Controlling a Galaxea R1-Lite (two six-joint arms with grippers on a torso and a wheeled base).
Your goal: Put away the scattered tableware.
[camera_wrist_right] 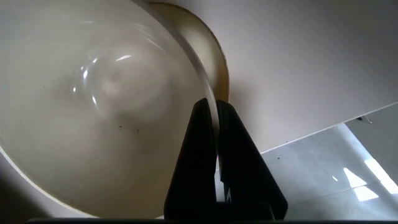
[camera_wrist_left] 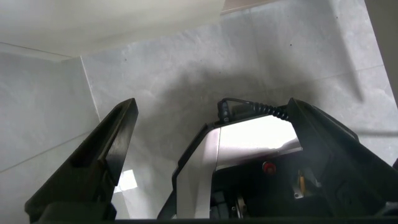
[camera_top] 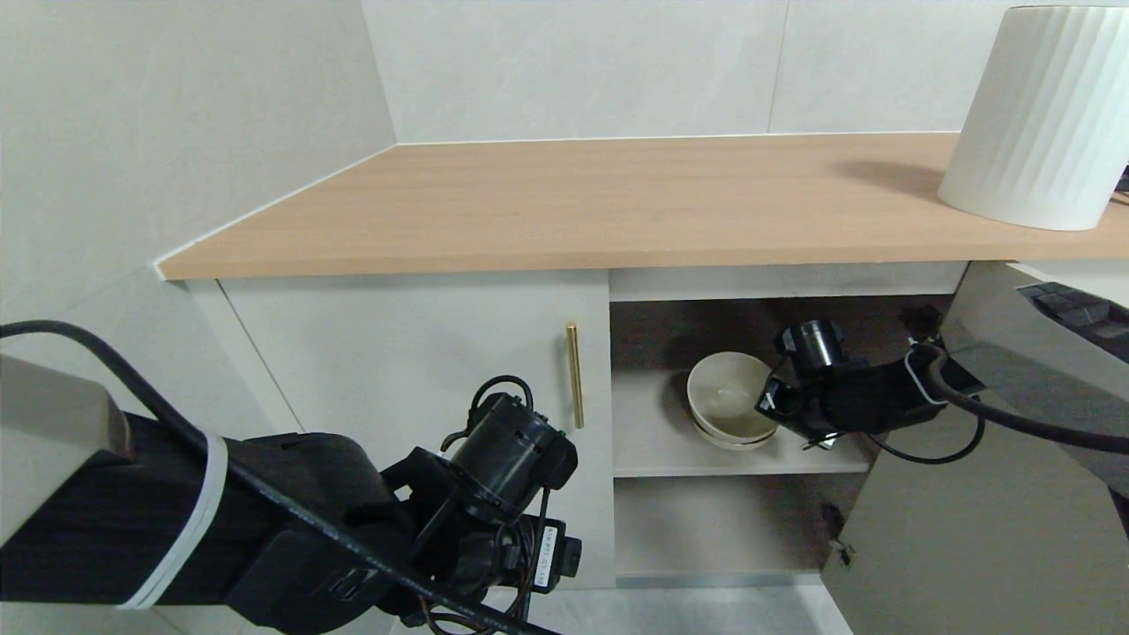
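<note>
The task seemed nearly done: the top bowl (camera_top: 725, 397) sat on the cabinet shelf (camera_top: 653, 445), nested in what was probably a second bowl (camera_top: 736, 438). Only the release was left. The right gripper (camera_top: 774, 407) had its fingers (camera_wrist_right: 200, 155) pinching the top bowl's rim. The left gripper (camera_wrist_left: 211, 124), below the shelf, had its fingers spread and held nothing.

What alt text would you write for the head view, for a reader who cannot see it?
The right gripper is shut on the rim of a tilted cream bowl atop a second bowl on the shelf of an open cupboard. A white ribbed cylinder stands on the counter.
</note>
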